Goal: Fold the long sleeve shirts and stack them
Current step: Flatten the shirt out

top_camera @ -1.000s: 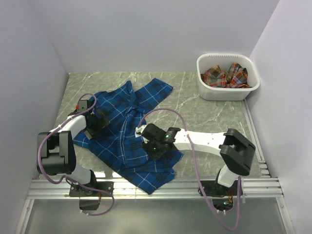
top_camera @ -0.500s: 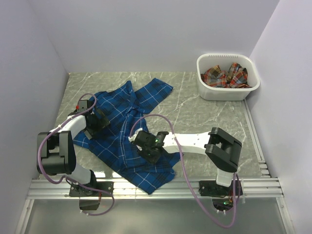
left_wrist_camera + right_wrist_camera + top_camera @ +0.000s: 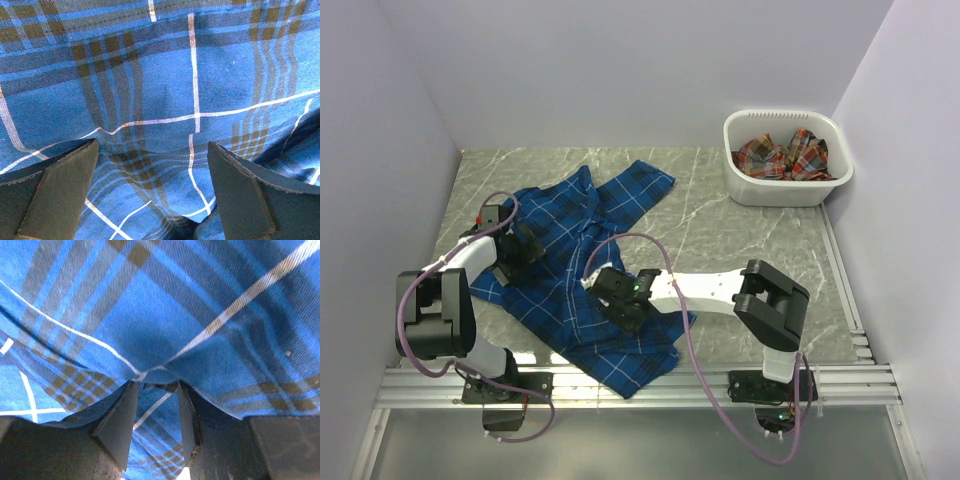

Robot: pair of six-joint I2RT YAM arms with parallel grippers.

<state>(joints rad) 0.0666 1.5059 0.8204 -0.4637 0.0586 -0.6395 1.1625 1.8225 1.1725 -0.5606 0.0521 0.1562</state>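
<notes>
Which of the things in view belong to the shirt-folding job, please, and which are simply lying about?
Part of the job:
- blue plaid shirt, spread on the table
- red-orange plaid shirt, crumpled in the basket

Just there:
- white basket, at the far right corner
- table, grey and marbled

High rear overview, wrist views close on blue shirt (image 3: pixel 555 295)

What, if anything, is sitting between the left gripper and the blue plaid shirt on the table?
Nothing visible. The left gripper is open right over the blue shirt, and only plaid cloth shows in the gap. The right gripper is closing on a fold of the same shirt.
</notes>
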